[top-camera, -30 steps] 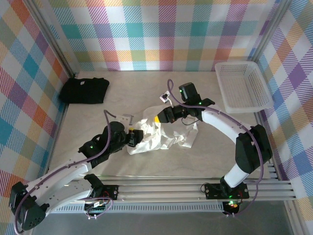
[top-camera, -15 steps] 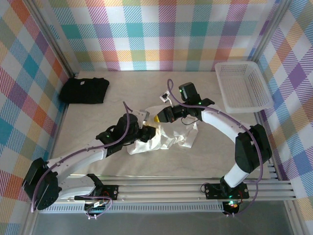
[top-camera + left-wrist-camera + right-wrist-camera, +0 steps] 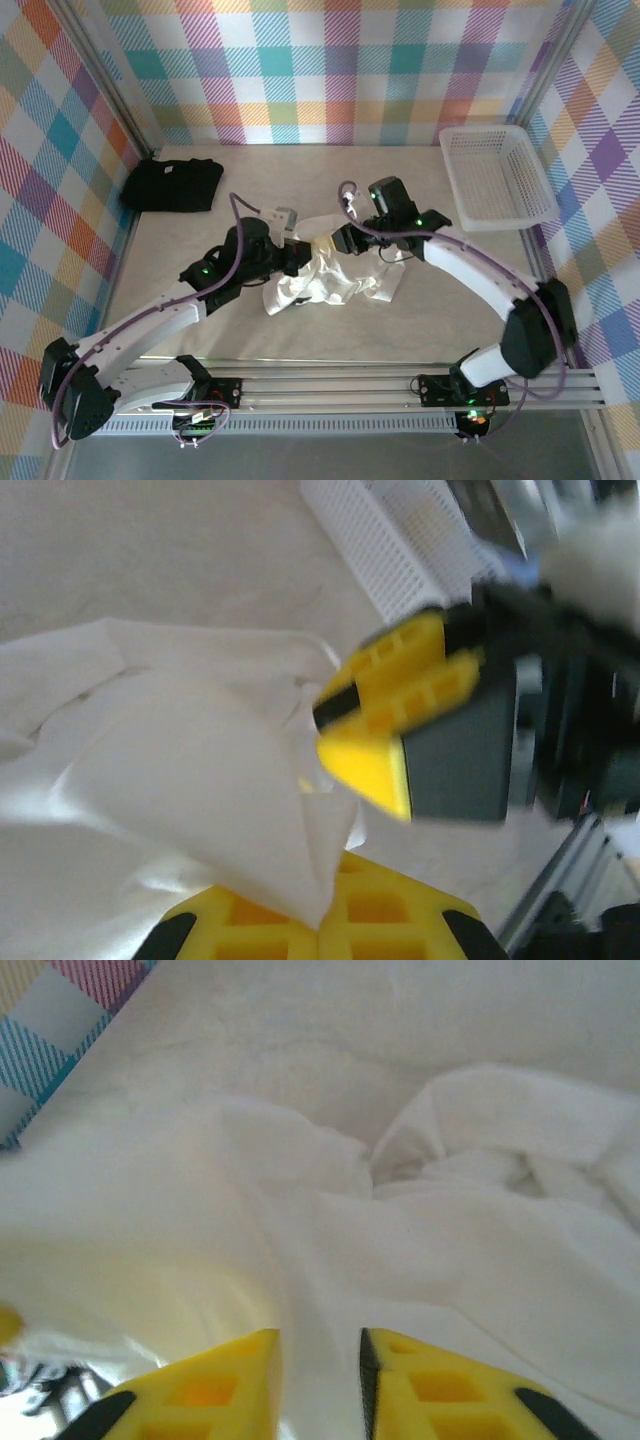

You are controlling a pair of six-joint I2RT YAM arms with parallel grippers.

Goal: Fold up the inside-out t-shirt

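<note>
The t-shirt (image 3: 335, 283) lies bunched in a loose heap on the table (image 3: 440, 325), well to the left of the basket (image 3: 455, 172) and nearer the arm bases than it. The heap's upper edge, on the side away from the basket, is drawn up into a peak.

The left gripper (image 3: 298, 257) has moved in from the heap's left edge toward that peak, and its jaws have gone from parted to fully closed. In the left wrist view a point of cloth (image 3: 290, 880) runs down into the seam between its yellow fingers (image 3: 250, 935), so it is gripping the t-shirt.

The right gripper (image 3: 340, 240), on the basket side of the peak, has gone from clamped to slightly parted. A narrow gap shows between its fingers (image 3: 215, 1380), with cloth lying under them.

This looks like a handover, freeing the right arm to take another part. The heap is far from flat, so folding has barely begun.
</note>
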